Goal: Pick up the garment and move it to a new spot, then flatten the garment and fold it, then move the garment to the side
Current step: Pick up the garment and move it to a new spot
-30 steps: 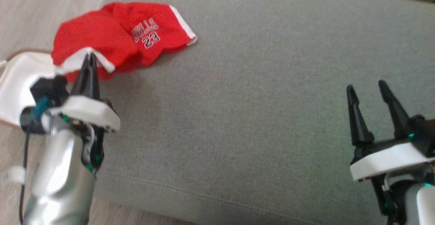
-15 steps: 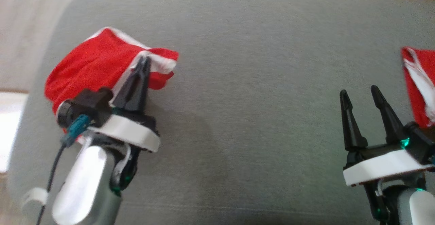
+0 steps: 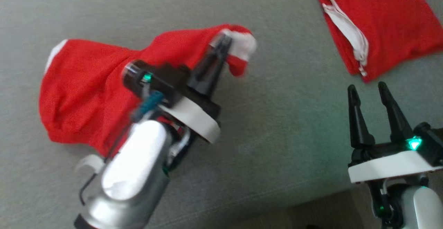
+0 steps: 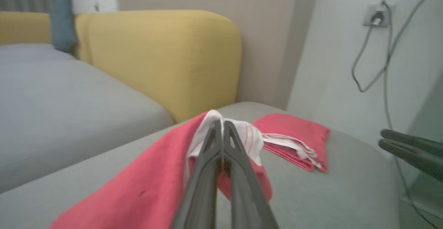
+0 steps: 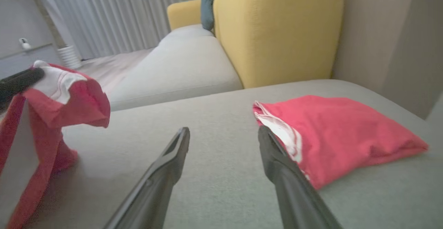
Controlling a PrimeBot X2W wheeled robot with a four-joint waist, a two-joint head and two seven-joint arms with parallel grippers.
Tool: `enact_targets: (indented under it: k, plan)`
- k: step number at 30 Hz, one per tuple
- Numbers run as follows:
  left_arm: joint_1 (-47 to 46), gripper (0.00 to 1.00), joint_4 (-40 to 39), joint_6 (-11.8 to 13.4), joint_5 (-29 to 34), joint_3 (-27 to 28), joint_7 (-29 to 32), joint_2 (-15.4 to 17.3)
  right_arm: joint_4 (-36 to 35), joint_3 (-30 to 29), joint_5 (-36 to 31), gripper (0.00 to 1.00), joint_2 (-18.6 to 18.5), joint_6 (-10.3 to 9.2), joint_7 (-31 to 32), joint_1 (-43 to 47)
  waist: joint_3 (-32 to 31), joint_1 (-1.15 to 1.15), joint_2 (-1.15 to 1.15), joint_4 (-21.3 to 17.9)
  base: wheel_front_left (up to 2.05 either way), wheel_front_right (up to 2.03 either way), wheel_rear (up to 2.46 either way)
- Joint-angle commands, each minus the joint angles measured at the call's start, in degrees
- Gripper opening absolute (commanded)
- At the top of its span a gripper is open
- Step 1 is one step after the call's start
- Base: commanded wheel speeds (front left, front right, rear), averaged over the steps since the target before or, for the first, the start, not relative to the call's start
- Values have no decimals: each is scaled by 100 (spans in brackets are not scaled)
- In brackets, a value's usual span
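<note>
The garment (image 3: 79,90) is red with white trim and lies crumpled on the grey cushion (image 3: 283,118), left of centre. My left gripper (image 3: 224,45) is shut on its white-trimmed edge and holds that corner raised. In the left wrist view the closed fingers pinch the white trim (image 4: 252,142), and the red garment (image 4: 145,180) trails down to the left. My right gripper (image 3: 367,90) stands open at the lower right with nothing between its fingers. From the right wrist, the right gripper (image 5: 223,130) hovers over bare cushion and the held garment (image 5: 69,97) hangs at the left.
A second red garment (image 3: 380,25), folded, lies at the cushion's far right (image 5: 346,132). A yellow sofa back (image 4: 162,56) rises behind. A wall socket with a grey cable (image 4: 377,14) is to the right. The cushion's front edge meets the floor (image 3: 311,215).
The head camera has swung right, bringing the folded garment into view. My left gripper, still shut on the trim, has dragged the garment from the cushion's left edge toward the middle.
</note>
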Motion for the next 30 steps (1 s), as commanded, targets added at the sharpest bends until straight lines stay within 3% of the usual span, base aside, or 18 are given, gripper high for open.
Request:
enact_targets:
  k: [1, 9, 11, 19, 24, 30]
  plan:
    - [-216, 0, -81, -73, 23, -90, -7, -21, -146, 91, 45, 100, -27, 22, -103, -190, 507, 0, 0, -544, 0, 0, 0]
    - [-120, 0, 653, -144, 92, -757, 127, -110, 38, 130, 146, 100, -26, 22, -284, -260, 729, 0, 0, -596, 0, 0, 0]
    - [-111, 100, 844, -141, 140, -872, 122, -120, 102, 164, 148, 100, -26, 22, -314, -307, 732, 0, 0, -547, 0, 0, 0]
    - [131, 100, 689, -100, 302, -1171, -437, -19, 270, 73, -22, 100, -26, 22, -273, -330, 258, 0, 0, 44, 0, 0, 0]
    - [457, 100, 211, 253, 225, -812, -663, 177, 215, 5, -159, 100, -26, 22, -129, -271, -27, 0, 0, 452, 0, 0, 0]
    - [818, 100, -201, 752, -28, 20, -729, 350, 70, -88, -300, 100, -26, 22, 65, -158, -283, 0, 0, 860, 0, 0, 0]
